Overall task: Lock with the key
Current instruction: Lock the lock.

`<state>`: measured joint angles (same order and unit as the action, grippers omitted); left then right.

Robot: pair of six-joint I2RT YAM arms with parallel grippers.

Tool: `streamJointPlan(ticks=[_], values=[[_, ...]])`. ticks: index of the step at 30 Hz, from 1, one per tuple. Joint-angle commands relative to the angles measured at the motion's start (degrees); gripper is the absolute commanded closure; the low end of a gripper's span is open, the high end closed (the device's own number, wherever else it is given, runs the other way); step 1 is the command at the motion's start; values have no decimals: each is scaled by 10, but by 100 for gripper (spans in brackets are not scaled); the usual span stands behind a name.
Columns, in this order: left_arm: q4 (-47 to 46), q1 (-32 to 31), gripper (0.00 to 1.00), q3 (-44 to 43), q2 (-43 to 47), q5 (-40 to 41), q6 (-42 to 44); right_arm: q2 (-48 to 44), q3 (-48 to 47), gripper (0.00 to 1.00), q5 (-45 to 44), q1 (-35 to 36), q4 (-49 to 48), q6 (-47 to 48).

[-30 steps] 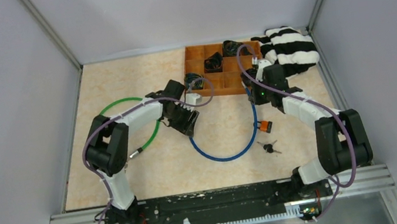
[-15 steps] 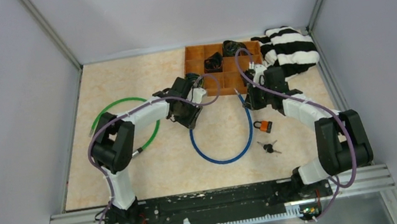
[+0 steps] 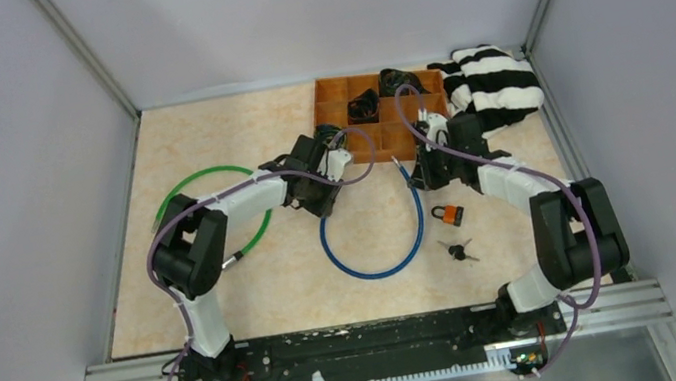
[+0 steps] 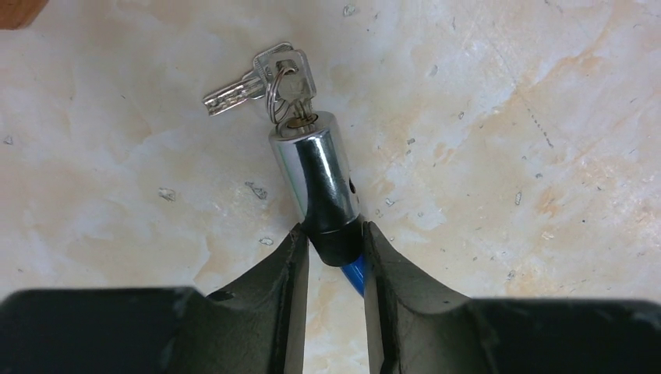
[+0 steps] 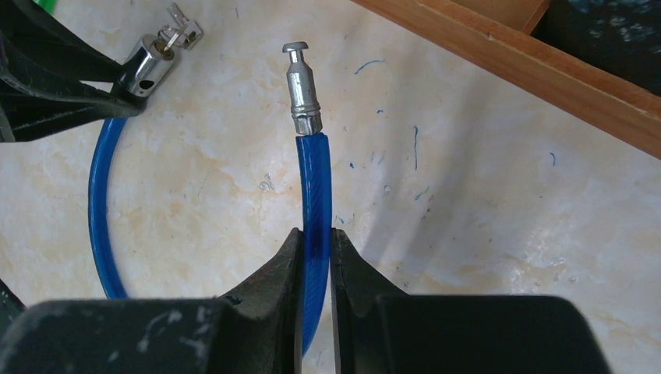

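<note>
A blue cable lock (image 3: 374, 275) lies in an open U-shaped loop on the pale marbled tabletop (image 3: 205, 140). Its two ends are apart and both point toward the far side. The left end carries a shiny chrome lock cylinder (image 4: 316, 183) with a black collar where the cable enters. Silver keys (image 4: 292, 78) on a small ring sit at its tip, one pushed into the keyhole. The right end finishes in a slim metal locking pin (image 5: 302, 87) with a mushroom-shaped head, bare and outside the cylinder.
</note>
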<state>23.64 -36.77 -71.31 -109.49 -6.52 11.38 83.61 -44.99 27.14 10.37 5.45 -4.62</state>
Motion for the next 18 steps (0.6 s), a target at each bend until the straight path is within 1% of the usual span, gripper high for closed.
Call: streamJointPlan(ticks=[1,3,8,13,18], values=[[16,-4,95,40,-59,-10,5,23,-43,100,53,4,-21,28],[11,-2,100,40,-58,-13,3,31,-55,100,69,4,-14,41],[-1,16,100,36,-37,-30,-6,37,-65,100,112,4,-19,49],[-32,29,100,44,8,-44,-12,63,-105,100,182,4,7,51],[-74,33,100,66,58,-59,-24,68,-110,100,198,17,5,57]])
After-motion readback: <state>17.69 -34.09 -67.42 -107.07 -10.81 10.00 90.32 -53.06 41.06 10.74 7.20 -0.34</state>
